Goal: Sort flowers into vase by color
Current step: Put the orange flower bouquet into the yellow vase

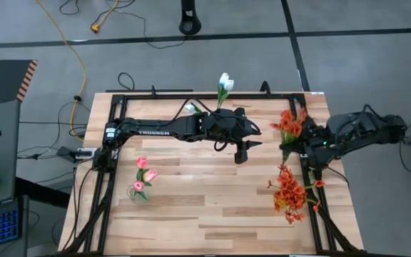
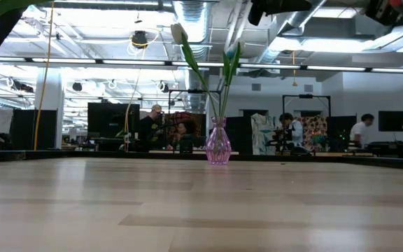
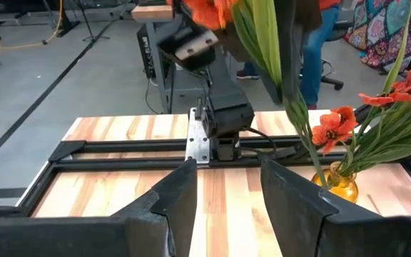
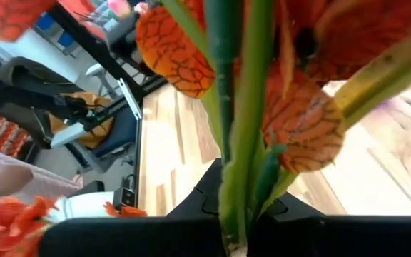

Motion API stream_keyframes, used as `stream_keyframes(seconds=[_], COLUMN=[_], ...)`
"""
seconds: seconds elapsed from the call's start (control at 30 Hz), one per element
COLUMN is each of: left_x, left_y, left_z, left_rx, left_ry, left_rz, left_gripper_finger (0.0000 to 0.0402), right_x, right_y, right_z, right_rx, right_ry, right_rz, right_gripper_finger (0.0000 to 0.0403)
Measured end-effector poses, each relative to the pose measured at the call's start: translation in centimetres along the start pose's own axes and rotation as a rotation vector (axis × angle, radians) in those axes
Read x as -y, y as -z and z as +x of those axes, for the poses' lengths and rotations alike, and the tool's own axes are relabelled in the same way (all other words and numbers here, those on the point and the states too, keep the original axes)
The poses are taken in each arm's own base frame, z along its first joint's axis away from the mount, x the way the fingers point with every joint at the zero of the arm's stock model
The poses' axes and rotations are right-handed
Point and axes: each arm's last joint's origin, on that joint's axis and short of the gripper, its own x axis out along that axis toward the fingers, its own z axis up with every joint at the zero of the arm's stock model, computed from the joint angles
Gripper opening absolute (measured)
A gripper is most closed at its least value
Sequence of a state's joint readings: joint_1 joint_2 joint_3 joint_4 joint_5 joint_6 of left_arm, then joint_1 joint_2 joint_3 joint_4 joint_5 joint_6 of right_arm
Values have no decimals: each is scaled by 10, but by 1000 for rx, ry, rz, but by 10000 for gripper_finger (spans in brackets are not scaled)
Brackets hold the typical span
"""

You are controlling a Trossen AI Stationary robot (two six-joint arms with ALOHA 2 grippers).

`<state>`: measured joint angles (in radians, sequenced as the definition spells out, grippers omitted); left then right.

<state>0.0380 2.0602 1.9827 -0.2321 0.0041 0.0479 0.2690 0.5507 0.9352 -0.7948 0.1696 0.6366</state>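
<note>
The red-orange flowers (image 1: 288,123) we are carrying now are at the right edge of the tabletop (image 1: 205,207), and their green stems (image 4: 235,143) are clamped between the fingers of our right hand (image 1: 300,146), as the right wrist view shows clearly. A second red-orange bunch (image 1: 290,191) already stands in an amber vase (image 3: 341,187) nearer the front right corner. So we judge the step is to bring this bunch to that vase. Next we should hold the stems upright over its narrow mouth and lower them slowly, not pushing the other blooms. Our left hand (image 1: 242,151) hangs released over the middle of the tabletop. The pink tulips (image 1: 143,175) and white tulips (image 1: 224,84) stand in their own vases.
</note>
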Motion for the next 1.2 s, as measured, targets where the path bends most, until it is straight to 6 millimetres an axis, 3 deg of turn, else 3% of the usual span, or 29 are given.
stream_keyframes(seconds=[0.43, 0.63, 1.2], left_x=[0, 2, 3], left_y=[3, 3, 3], left_z=[0, 0, 0], left_rx=[-29, -31, -32], left_ry=[2, 6, 8], left_rz=[-5, -6, -17], left_gripper_finger=[143, 143, 143], right_x=[-7, -2, -4], right_y=[16, 25, 26], right_z=[-5, -7, -7], right_rx=[-40, -82, -105], right_ry=[-32, 39, 21], right_rz=[53, 82, 91], right_gripper_finger=[40, 40, 40])
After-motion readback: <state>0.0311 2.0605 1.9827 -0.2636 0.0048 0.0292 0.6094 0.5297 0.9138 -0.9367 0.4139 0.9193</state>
